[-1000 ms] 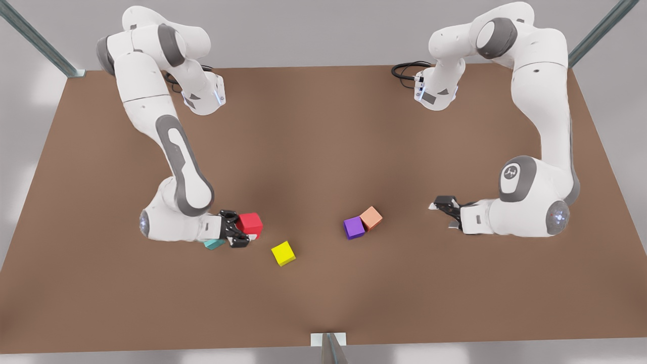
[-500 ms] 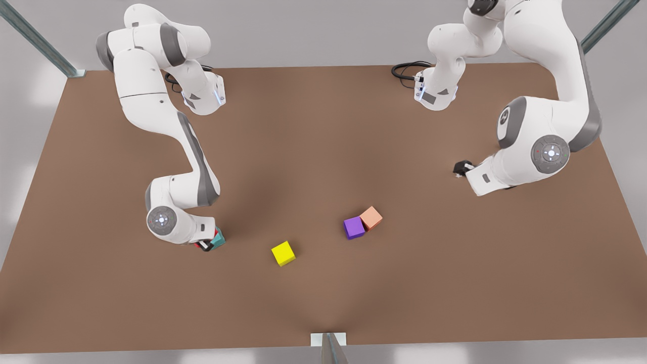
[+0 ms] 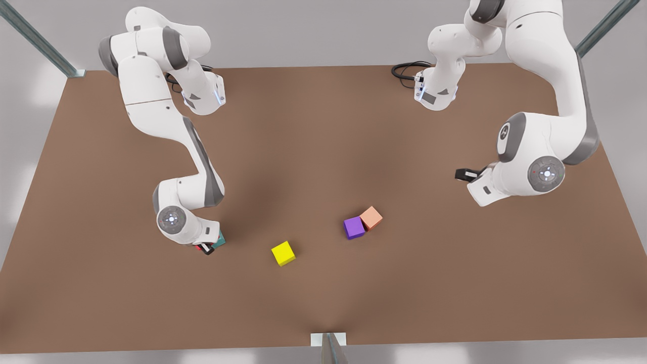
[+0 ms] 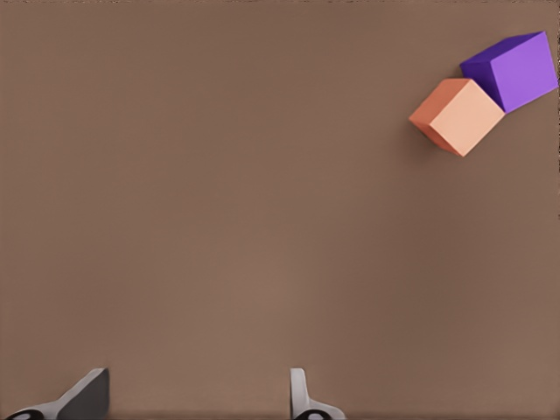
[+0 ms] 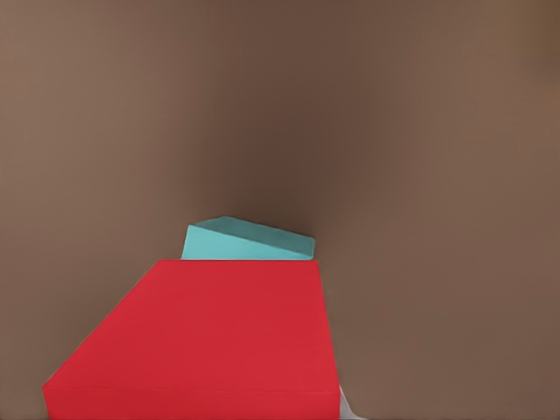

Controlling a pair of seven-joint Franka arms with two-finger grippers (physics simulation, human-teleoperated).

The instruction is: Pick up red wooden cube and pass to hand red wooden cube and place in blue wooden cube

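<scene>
Yellow cube [image 3: 283,253]: nearest thing on the brown table [image 3: 323,303], standing alone, left of centre in the front view.

Right hand [image 3: 206,247]: low at the near left of the table in the front view, under its arm's wrist. It grips the red wooden cube, which sits close before its wrist camera.

Red wooden cube [image 5: 206,341]: held in the right hand, right at the blue wooden cube and covering most of it in the right wrist view. In the front view a thin red sliver shows at the hand; whether the cube rests fully on the blue one cannot be told.

Blue wooden cube [image 3: 219,239]: on the table at the near left, just beside the right hand; a teal edge [image 5: 249,240] shows beyond the red cube.

Purple cube [image 3: 354,227]: right of centre, touching the salmon cube.

Salmon cube [image 3: 372,218]: just beyond and right of the purple cube; both also show in the left wrist view, purple [image 4: 513,70] and salmon [image 4: 458,115].

Left hand [image 3: 466,174]: farther back on the front view's right, well apart from all cubes. Its fingers [image 4: 86,396] are spread wide with nothing between them, over bare table.
</scene>
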